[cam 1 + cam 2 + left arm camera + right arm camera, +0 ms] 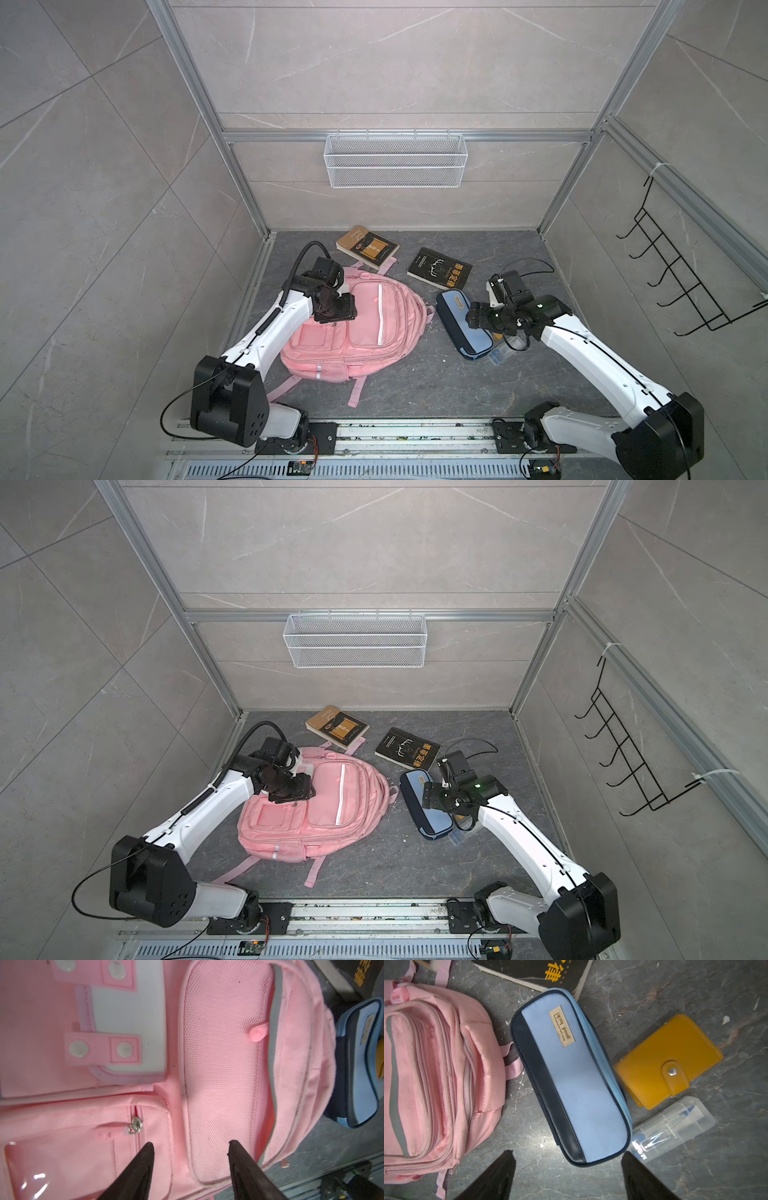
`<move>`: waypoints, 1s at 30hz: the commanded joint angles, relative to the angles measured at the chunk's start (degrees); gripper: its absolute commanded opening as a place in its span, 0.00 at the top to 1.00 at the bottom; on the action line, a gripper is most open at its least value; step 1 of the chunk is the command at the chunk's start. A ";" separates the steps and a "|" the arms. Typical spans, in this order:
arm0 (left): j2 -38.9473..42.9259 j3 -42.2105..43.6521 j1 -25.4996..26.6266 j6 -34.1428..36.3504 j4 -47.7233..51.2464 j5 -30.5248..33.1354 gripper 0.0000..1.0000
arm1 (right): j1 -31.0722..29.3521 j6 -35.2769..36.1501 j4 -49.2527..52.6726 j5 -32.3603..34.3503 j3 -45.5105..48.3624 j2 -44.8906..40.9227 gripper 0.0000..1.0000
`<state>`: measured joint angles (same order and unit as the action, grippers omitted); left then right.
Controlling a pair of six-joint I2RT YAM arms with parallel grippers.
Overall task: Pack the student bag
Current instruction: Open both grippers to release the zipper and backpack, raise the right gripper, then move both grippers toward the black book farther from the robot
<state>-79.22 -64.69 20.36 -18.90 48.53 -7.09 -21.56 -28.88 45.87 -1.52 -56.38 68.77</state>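
The pink student bag [374, 332] [324, 812] lies flat on the dark table with its front pockets up and its straps trailing toward the near edge. My left gripper [347, 309] [305, 787] hovers over the bag's front. In the left wrist view this gripper [190, 1144] is open, its fingers spread above the seam between a small zipped pocket and the mesh pocket [218, 1064], holding nothing. My right gripper [471, 318] [569, 1153] is open just off one end of the light-blue and navy pencil case [571, 1084] [473, 345], empty.
A tan and black book [368, 247] and a black book [440, 268] lie behind the bag. A yellow wallet [668, 1059] and a clear compass box [675, 1126] sit beside the pencil case. A wire basket [395, 160] hangs on the back wall, a black hook rack [681, 274] on the right wall.
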 commanded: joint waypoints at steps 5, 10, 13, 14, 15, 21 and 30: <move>-0.75 -8.51 9.96 -4.33 3.17 2.67 0.18 | 3.05 3.57 -0.48 -3.31 -3.47 4.39 0.18; -5.99 -14.66 13.34 -5.11 0.41 -0.83 0.11 | 5.00 2.75 -3.37 -5.38 -7.99 9.61 0.18; -10.08 -19.40 13.36 -4.54 0.00 -1.95 0.11 | 6.75 1.69 -5.33 -7.85 -10.35 12.68 0.17; -11.21 -20.80 13.32 -4.33 -0.07 -2.25 0.11 | 7.27 1.35 -6.04 -8.53 -10.94 13.53 0.10; -12.65 -22.25 13.24 -4.39 -0.34 -2.56 0.11 | 7.86 0.90 -6.69 -9.29 -11.60 14.41 0.01; -22.02 -29.98 13.24 -6.36 -2.62 -4.46 0.10 | 10.73 -0.86 -10.04 -11.38 -14.08 18.50 0.00; -34.25 -40.55 13.29 -12.47 -5.11 -5.04 0.11 | 17.32 0.79 -14.34 -17.37 -20.57 29.11 0.00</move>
<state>-111.37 -101.36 33.76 -28.58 44.62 -11.07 -5.87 -28.86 33.63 -15.99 -73.93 94.94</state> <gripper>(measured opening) 0.892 0.997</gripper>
